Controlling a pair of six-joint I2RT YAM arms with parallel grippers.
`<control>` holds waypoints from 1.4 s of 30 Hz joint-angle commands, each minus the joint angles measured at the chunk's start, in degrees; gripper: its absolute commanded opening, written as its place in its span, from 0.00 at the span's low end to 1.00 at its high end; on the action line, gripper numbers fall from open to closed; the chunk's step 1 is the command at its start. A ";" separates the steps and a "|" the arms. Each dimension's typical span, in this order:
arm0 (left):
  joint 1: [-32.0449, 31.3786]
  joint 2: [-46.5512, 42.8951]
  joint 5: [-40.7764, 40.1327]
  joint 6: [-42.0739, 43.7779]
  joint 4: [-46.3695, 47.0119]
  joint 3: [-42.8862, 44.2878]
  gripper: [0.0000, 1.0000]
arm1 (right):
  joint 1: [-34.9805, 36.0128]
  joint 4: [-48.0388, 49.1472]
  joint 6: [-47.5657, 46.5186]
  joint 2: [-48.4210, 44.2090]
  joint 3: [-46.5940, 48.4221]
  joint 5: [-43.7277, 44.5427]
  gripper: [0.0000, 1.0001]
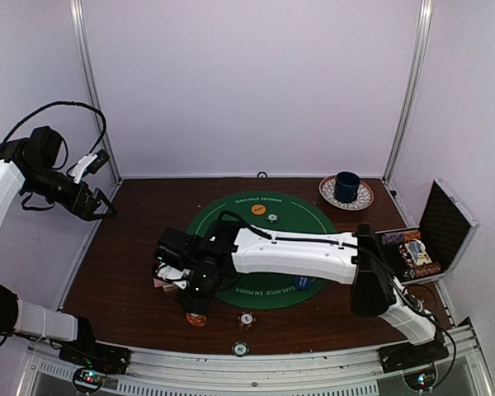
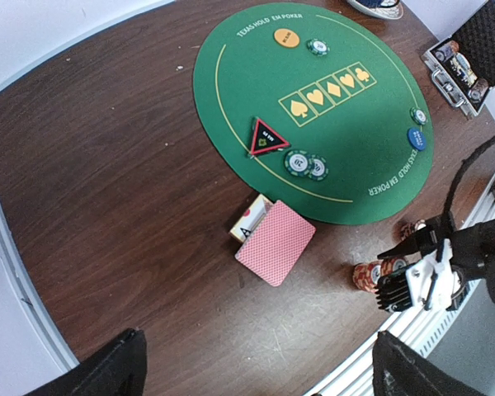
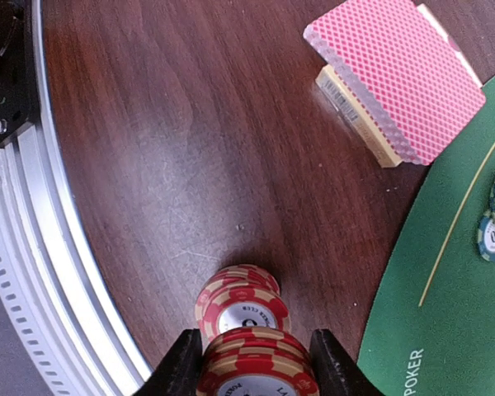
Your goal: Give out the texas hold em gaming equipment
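I find the right gripper (image 3: 256, 351) clamped on an orange-red chip stack (image 3: 256, 381), just beside a second stack (image 3: 241, 307) on the wood (seated or hovering, I cannot tell). The left gripper (image 1: 97, 188) is spread wide and idle. I judge distribution partway, since the case (image 1: 433, 235) still holds pieces.

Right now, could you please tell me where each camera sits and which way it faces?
Top camera: above and behind the arms, looking down on the green mat; both arms show.
Left wrist: high at the left, looking down at the pink cards; the open left pincer edges the bottom.
Right wrist: low by the front rail, facing the red chip stack inside the right pincer.
Shared: both wrist views show the pink cards.
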 commanded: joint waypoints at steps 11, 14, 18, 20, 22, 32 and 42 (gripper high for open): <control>0.19 -0.57 1.03 0.52 0.75 1.13 0.98 | -11.90 -1.57 2.11 -7.76 -0.71 5.78 0.20; 0.18 -0.62 0.96 0.52 0.63 1.06 0.98 | -17.06 -1.13 2.43 -7.50 -1.66 7.45 0.20; 0.18 -0.53 0.99 0.58 0.55 1.04 0.98 | -23.74 0.75 2.52 -6.29 -2.58 9.54 0.20; 0.18 -0.31 1.04 0.60 0.53 1.18 0.97 | -26.64 1.93 2.67 -5.00 -2.36 9.92 0.20; 0.18 0.06 1.19 0.60 0.60 1.30 0.97 | -28.95 2.65 2.74 -2.95 -0.77 10.38 0.20; 0.18 1.14 1.47 0.44 0.58 1.66 0.98 | -33.45 6.98 3.00 7.44 7.62 7.30 0.21; 0.18 1.64 1.06 0.81 0.55 1.62 0.98 | -34.37 11.21 4.33 12.97 10.25 7.02 0.22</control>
